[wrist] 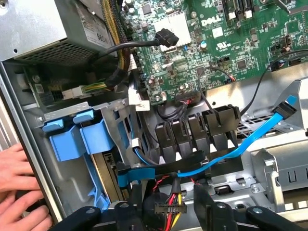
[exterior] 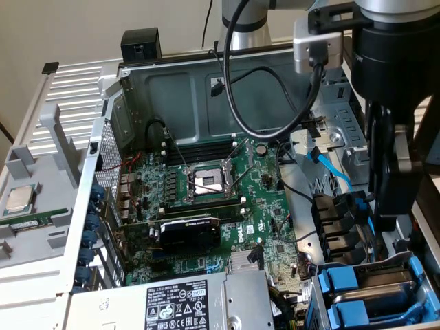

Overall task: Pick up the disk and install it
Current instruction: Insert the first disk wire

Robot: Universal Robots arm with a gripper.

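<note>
Beside the spread jaws — not between them — blue-framed disk (wrist: 98, 139); slotted edge-on in bay (wrist: 72, 108)

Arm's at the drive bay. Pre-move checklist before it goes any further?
1. Gripper fingers apart, nothing held: ok.
2. Wired plug sitting between the fingers: not ok.
3. Blue cable draped across the black connectors near the gripper: not ok.
4. Person's hand at the case edge beside the bay: not ok.
5. Blue drive carriers fully seated: cannot tell.
</note>
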